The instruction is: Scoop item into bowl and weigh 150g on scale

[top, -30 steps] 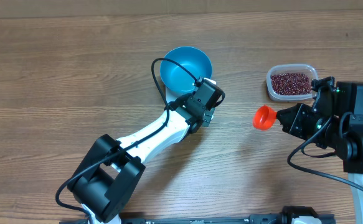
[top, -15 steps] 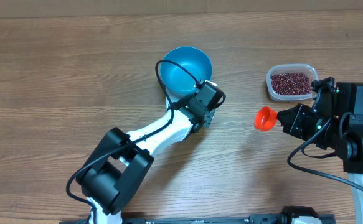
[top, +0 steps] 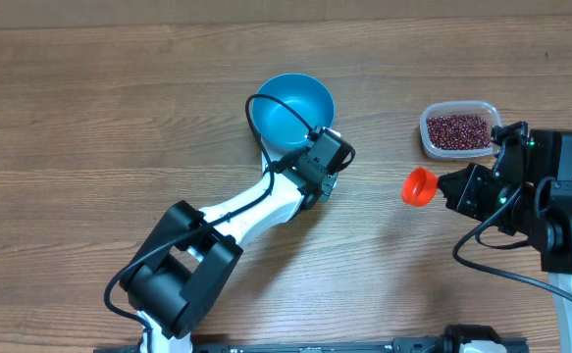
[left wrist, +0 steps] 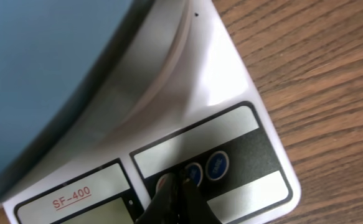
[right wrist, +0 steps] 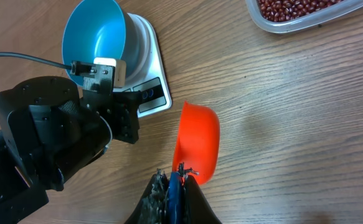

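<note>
One wide wooden table (top: 89, 118) carries everything here. The left arm (top: 236, 211) stretches diagonally from the near edge up towards the middle of the table. The right arm (top: 560, 211) sits bunched at the right side, its wrist turned to the left.

The blue bowl (top: 290, 103) stands just past the tip of the left arm, resting on the white scale (left wrist: 231, 81). From above, the scale is almost wholly covered by the bowl and the left arm's wrist. The left wrist camera shows the scale's front panel sticking out from under the bowl.

A clear container (top: 426, 132) stands well to the right of the bowl, close to the right arm. The beans (top: 458, 130) all lie in it as a dark maroon layer.

The orange-red scoop (top: 418, 186) hangs between the bowl and the container, nearer the container and a little towards the near edge. The right gripper (right wrist: 174, 182) has its fingers clamped on the scoop's handle, the cup pointing away from the wrist.

The left gripper (left wrist: 176, 185) has its fingers pressed together into one dark point. That point meets the scale's panel at the row of small round buttons (left wrist: 217, 165), over the two leftmost ones. I cannot tell whether it presses either one.
</note>
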